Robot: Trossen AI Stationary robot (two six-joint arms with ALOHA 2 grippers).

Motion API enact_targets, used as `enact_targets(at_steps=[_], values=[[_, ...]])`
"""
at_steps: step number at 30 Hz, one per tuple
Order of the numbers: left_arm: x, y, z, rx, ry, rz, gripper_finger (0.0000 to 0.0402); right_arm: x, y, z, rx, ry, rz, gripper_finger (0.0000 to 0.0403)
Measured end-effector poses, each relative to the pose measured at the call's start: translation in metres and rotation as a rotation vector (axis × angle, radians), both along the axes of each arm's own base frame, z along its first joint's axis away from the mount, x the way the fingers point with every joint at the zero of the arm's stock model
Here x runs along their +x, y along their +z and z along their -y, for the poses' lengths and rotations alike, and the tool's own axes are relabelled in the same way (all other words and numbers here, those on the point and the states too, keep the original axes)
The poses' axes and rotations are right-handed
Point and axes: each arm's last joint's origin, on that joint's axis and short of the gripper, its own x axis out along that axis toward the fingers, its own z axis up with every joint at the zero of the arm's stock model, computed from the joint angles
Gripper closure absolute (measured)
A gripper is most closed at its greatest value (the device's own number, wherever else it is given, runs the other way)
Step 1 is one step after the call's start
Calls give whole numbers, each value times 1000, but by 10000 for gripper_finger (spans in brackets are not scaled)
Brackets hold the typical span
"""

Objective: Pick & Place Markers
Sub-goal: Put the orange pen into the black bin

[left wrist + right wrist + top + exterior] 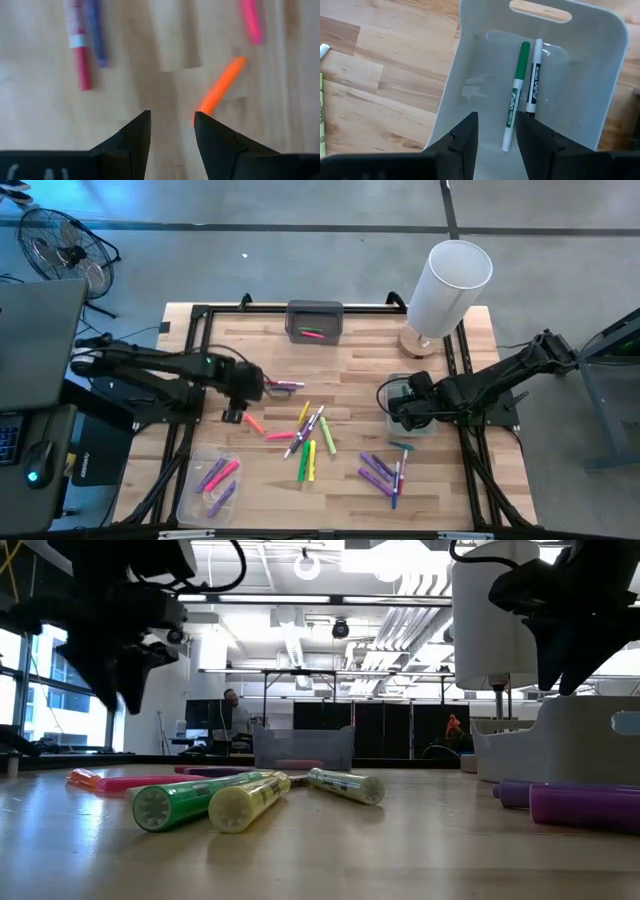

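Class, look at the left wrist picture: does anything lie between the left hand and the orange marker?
Nothing visible does. The left hand hangs open over bare wood, and the orange marker lies just beyond one fingertip.

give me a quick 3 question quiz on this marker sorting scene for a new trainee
1. True or false: the right gripper hangs open above a grey tray with two pens in it.
2. Which marker lies nearest the left gripper? A) orange marker B) green marker C) yellow marker
3. Fill in: the clear tray at the table's front left holds pink and ______ markers.

Key:
1. True: a green-capped pen and a black-capped pen lie side by side in it.
2. A
3. purple
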Motion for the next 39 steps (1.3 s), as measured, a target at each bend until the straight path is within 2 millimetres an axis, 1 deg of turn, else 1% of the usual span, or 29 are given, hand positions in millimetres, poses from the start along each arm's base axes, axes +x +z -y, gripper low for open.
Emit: enact_targets(at_steps=[6,13,19,26,28,31,37,39], values=[[9,-17,28,35,-62,-83,253,0,0,0,-6,6,2,285],[17,-36,48,69,-138,-141,253,1,0,0,-12,24,3,285],[26,-52,53,103,-152,-171,253,1,0,0,-17,38,4,285],[34,-65,57,81,-156,-177,255,1,0,0,-31,76,-5,284],[35,-65,57,69,-158,-176,264,1,1,0,-40,79,-4,285],[37,-68,58,46,-162,-173,291,2,1,0,-60,110,-9,285],[39,-67,59,30,-138,-152,376,3,1,0,-85,166,-11,285],[42,-67,59,45,-126,-120,378,4,1,0,-91,192,-15,285]])
